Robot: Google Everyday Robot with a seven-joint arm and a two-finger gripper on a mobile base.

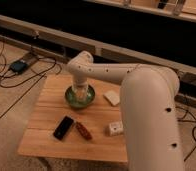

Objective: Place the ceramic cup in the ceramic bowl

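Nearest the camera, the robot's bulky white arm (151, 115) fills the right side of the view, rising from the lower right corner and bending leftward over a light wooden table (46, 140). On the near part of the tabletop lies a black phone-like slab (64, 127), flat and angled, and just beside it to the right a small reddish-brown oblong object (83, 131), the two close but apart. Further right, near the arm's big segment, sits a small white box (115, 128). Past these, toward the table's middle, stands the ceramic bowl (80, 96), round with a green glaze and a darker rim, resting upright on the wood. The arm's forearm reaches across from the right and turns straight down over the bowl, so the gripper (80, 92) hangs directly above or within the bowl's opening. A pale, roughly cylindrical shape at the gripper's tip, inside the bowl's rim, appears to be the ceramic cup (81, 95), though it blends with the wrist's white casing; whether the fingers are clamped on it or spread apart, I cannot tell. To the right of the bowl, well apart from it, a flat white square block (111, 97) lies on the table. Beyond the table's far left edge, dark cables (18, 80) trail over the floor to a small blue-black device (17, 66), and a long dark wall panel (116, 27) runs behind it all.
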